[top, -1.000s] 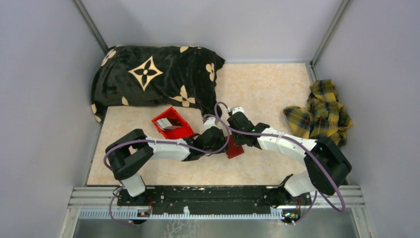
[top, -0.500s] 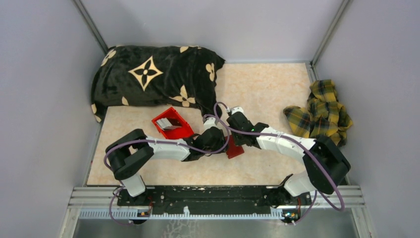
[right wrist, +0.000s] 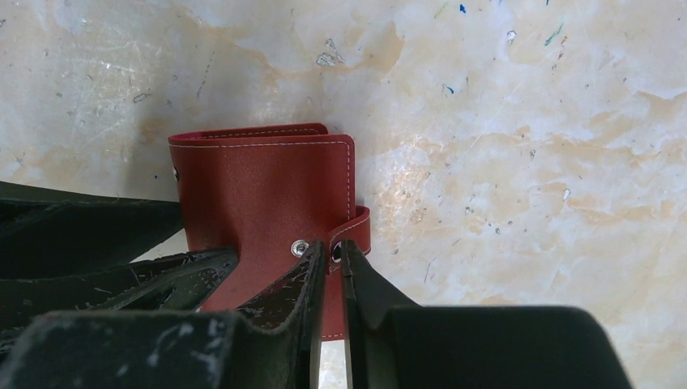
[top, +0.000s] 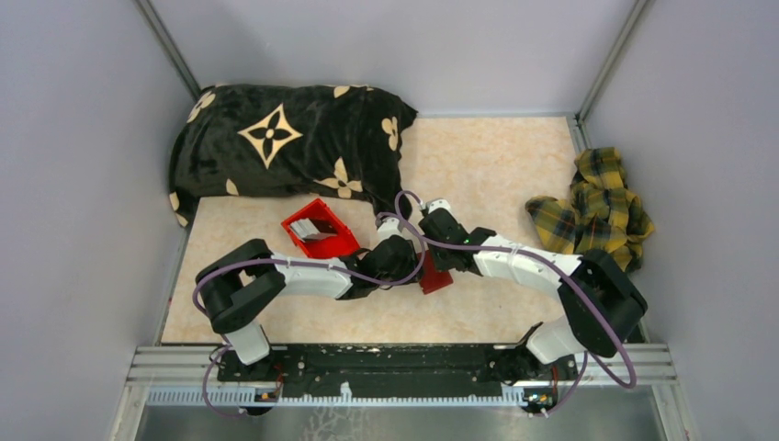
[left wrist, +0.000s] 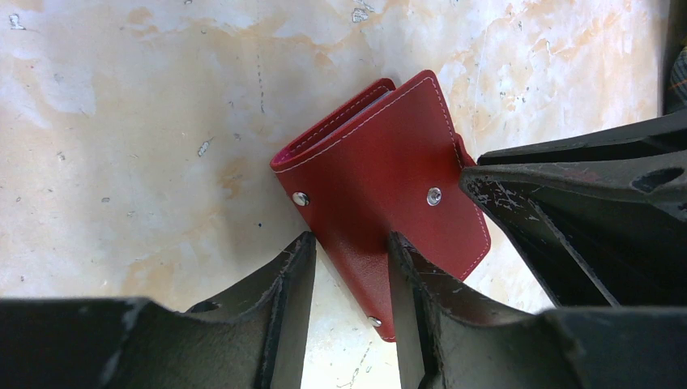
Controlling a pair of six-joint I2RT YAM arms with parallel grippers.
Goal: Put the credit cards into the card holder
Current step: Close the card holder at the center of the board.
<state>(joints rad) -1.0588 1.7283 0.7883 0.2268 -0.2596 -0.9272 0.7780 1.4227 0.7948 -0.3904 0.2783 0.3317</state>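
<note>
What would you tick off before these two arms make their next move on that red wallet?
1. Card holder flat on the table: ok.
2. Holder opened for cards: not ok; it is folded shut, snap tab across its edge.
3. Right gripper at the tab: ok, a fingertip on each side; firm pinch: cannot tell.
4. Left gripper steadying the holder: cannot tell; jaws apart at its corner.
5. Card in a gripper: not ok, neither holds one.
6. Credit cards located: cannot tell; something pale lies in the red bin.
</note>
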